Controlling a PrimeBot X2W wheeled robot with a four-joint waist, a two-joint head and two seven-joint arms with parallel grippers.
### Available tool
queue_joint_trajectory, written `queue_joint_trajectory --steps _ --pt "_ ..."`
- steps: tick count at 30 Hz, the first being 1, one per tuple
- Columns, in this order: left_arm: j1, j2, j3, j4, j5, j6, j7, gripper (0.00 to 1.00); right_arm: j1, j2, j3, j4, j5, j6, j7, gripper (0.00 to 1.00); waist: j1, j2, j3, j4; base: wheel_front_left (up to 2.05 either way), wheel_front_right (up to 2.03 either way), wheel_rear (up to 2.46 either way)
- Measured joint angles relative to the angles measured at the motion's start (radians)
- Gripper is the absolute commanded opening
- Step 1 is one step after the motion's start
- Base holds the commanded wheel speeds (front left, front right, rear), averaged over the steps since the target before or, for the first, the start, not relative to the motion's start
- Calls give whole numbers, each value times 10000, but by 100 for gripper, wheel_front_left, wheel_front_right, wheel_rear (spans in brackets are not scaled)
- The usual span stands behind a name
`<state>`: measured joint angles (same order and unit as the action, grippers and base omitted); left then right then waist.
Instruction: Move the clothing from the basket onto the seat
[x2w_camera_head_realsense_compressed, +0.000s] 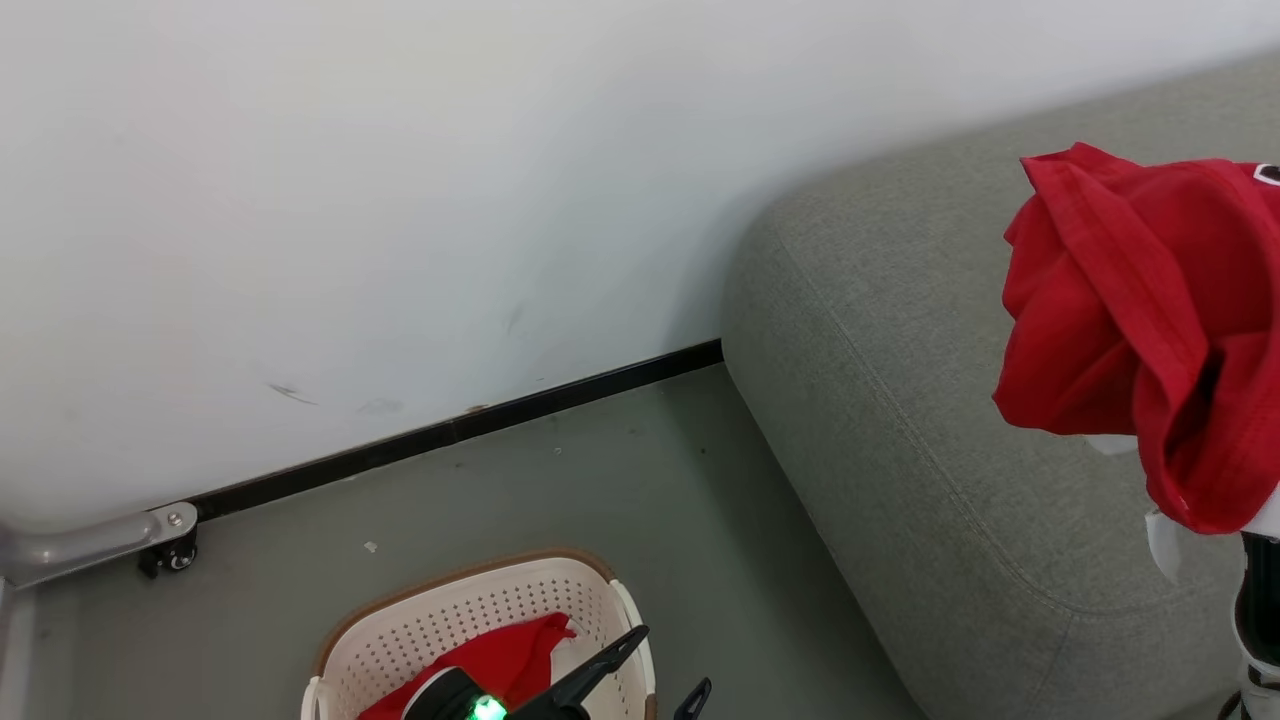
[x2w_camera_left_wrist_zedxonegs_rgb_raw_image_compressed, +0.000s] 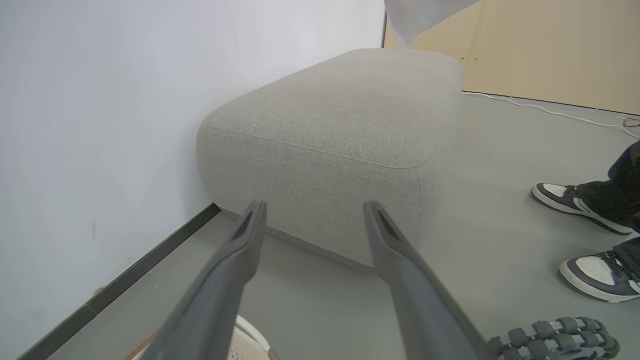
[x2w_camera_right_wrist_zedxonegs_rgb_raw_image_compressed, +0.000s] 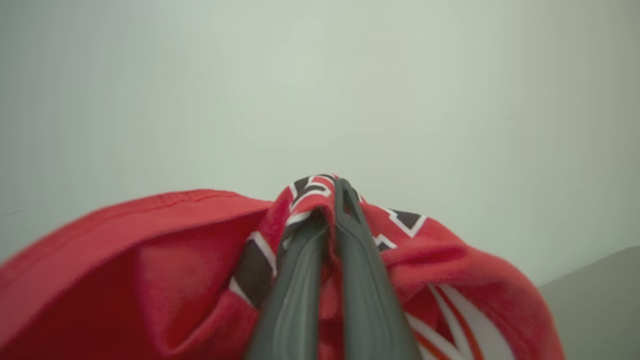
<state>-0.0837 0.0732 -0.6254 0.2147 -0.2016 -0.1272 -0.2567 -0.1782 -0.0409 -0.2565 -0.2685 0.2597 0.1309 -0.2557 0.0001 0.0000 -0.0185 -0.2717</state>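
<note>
The big grey seat (x2w_camera_head_realsense_compressed: 900, 400) stands with its back side against the white wall (x2w_camera_head_realsense_compressed: 400, 200), and I take it as the reference for everything else. Over the seat's top, toward its right part in the head view, the right gripper (x2w_camera_right_wrist_zedxonegs_rgb_raw_image_compressed: 332, 205) holds up the numbered red garment (x2w_camera_head_realsense_compressed: 1130, 320). Its two dark fingers (x2w_camera_right_wrist_zedxonegs_rgb_raw_image_compressed: 300, 280) are pressed together on a fold of the cloth, close to the black-and-white numerals. The fabric hangs down in a bunch on both sides, and a white tag (x2w_camera_head_realsense_compressed: 1165, 545) hangs under it. Whether the lowest fold touches the cushion I cannot tell. On the grey floor (x2w_camera_head_realsense_compressed: 650, 480), to the left of the seat's rounded corner and apart from it, sits the cream basket (x2w_camera_head_realsense_compressed: 480, 610) with the brown rim. The second red garment (x2w_camera_head_realsense_compressed: 510, 655) lies inside it, crumpled on the bottom. The left gripper (x2w_camera_head_realsense_compressed: 673, 658) hangs above the basket's edge that is nearer to the seat. Its fingers are spread wide with nothing between them, and they point toward the left side of the seat. A black baseboard (x2w_camera_head_realsense_compressed: 450, 435) runs along the wall from the seat's corner. On the other side of the seat, on the floor, a person's two shoes (x2w_camera_left_wrist_zedxonegs_rgb_raw_image_compressed: 575, 200) are standing. Behind the seat's far end is a pale wooden panel (x2w_camera_left_wrist_zedxonegs_rgb_raw_image_compressed: 550, 50), and a thin white cable (x2w_camera_left_wrist_zedxonegs_rgb_raw_image_compressed: 550, 111) lies along its foot.
</note>
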Motion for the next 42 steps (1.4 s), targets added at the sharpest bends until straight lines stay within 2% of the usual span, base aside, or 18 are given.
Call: queue_joint_trajectory --steps 19,42 --pt "-501 -59 -100 23 -449 0 0 100 634 25 -531 -376 12 0 -8 0 0 0 240 -1502 0 0 0" --pt "-1050 81 -353 192 -447 0 0 100 1138 67 -1214 -353 602 0 -10 0 0 0 956 -2536 0 0 0"
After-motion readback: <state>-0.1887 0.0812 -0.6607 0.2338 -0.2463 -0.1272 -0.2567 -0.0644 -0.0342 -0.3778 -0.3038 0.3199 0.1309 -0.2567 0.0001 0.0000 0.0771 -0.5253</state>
